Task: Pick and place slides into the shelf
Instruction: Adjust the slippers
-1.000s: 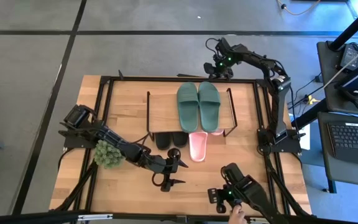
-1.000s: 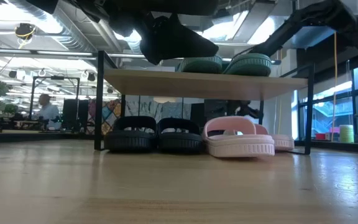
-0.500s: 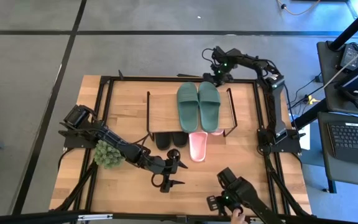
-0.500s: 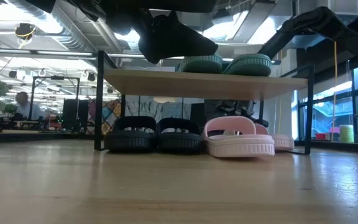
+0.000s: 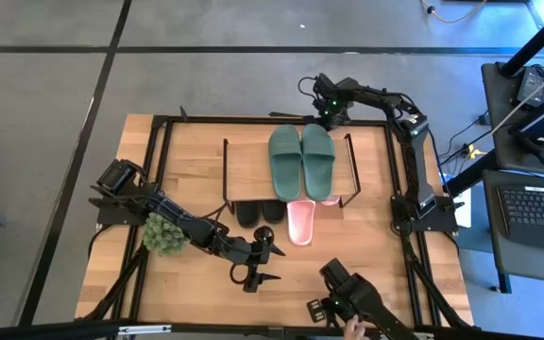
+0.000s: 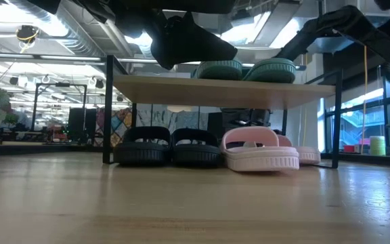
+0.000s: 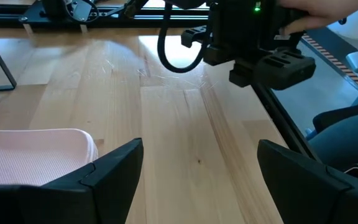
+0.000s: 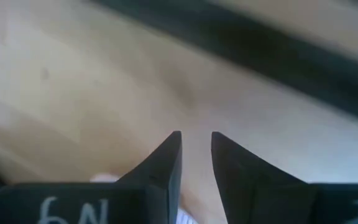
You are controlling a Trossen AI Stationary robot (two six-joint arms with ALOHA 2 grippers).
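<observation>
The shelf (image 5: 248, 161) stands mid-table. A dark green pair of slides (image 5: 301, 159) lies on its top board. A black pair (image 6: 168, 146) sits beneath it on the table. One pink slide (image 5: 300, 222) sticks out past the shelf's near side, and the other pink slide (image 6: 309, 154) lies farther under. My left gripper (image 7: 199, 149) hangs open and empty over the table, just near-left of the protruding pink slide (image 7: 30, 155). My right gripper (image 8: 196, 140) points down over the table's far edge, behind the shelf. Its fingertips stand a narrow gap apart with nothing between them.
A small green plant (image 5: 163, 233) sits under my left arm. At the near right edge is another dark arm (image 7: 253, 37) with a green light and a person's hand on it. A black frame (image 5: 404, 170) rims the table. Bare wood lies in front of the shelf.
My right gripper has come a little toward the table's near side and sunk a little, closer to the shelf's far side. The hand-held dark arm at the near right edge has shifted left.
</observation>
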